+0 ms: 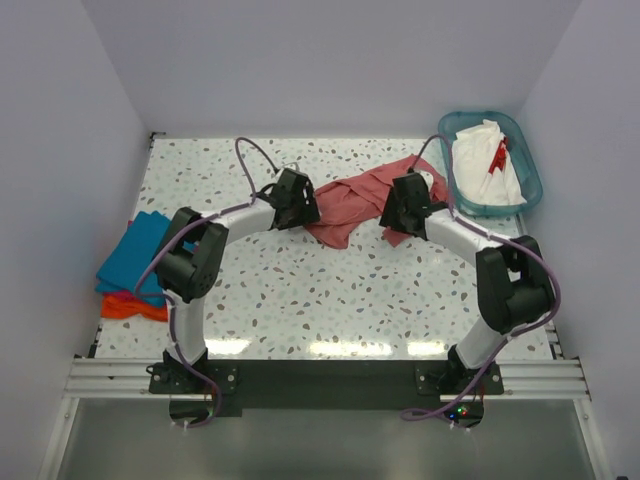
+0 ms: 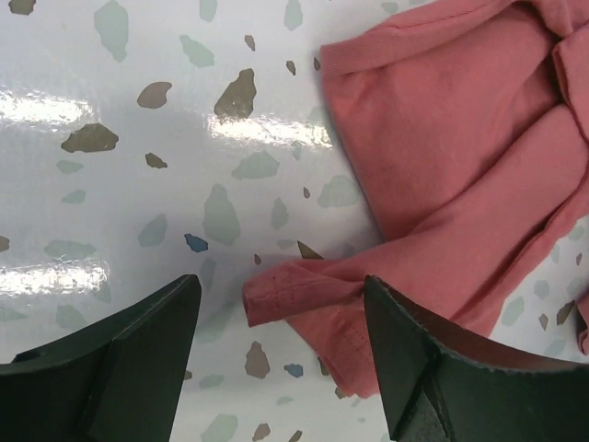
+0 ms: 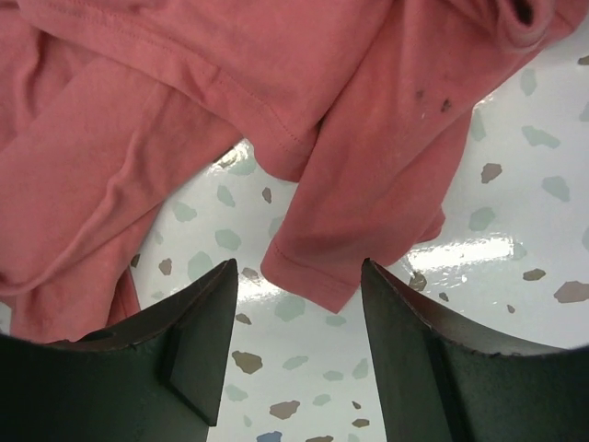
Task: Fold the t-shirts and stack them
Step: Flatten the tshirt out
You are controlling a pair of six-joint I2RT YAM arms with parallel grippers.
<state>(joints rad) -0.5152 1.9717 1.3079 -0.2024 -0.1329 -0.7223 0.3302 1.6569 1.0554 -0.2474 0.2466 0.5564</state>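
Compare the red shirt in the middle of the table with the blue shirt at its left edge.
The red shirt lies crumpled, alone; the blue shirt is folded, stacked on an orange shirt. The red shirt lies between the left gripper and right gripper, both open; the blue shirt lies away from them. Both are plain cloth.

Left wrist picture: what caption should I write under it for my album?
Open left claw lined up over a loose corner of the crumpled salmon-red t-shirt on the speckled table.

Salmon tee (image 1: 345,205) crumpled ctr; teal tee (image 1: 135,255) atop orange (image 1: 130,308), L; white tee (image 1: 483,160) R.
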